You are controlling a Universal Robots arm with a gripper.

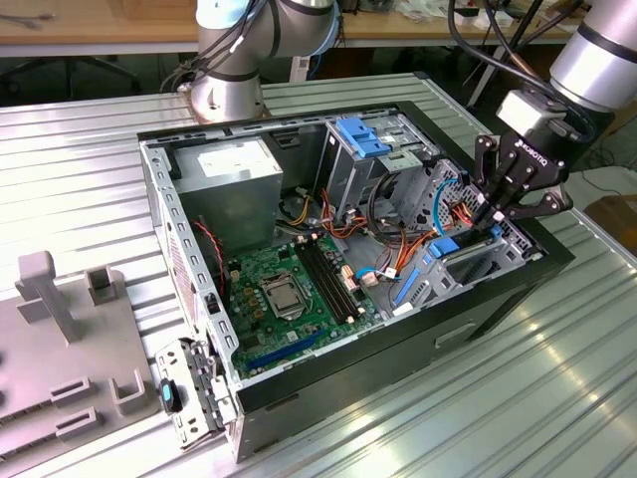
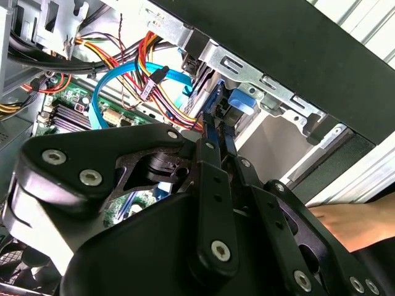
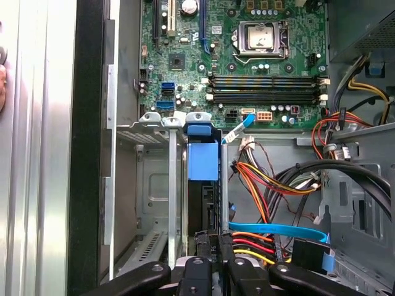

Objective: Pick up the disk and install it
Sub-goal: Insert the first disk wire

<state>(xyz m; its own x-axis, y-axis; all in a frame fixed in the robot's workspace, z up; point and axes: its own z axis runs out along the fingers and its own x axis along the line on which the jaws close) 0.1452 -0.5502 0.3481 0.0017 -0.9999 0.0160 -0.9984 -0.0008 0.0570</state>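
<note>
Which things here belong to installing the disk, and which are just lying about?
Job: gripper, shut on the disk; drive cage around it; computer case.
Lying about: power supply, motherboard, grey fixture, loose bracket.

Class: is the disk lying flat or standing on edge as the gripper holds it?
On edge. In the first wrist view the disk stands vertically between the cage walls, gripper closed on it.
</note>
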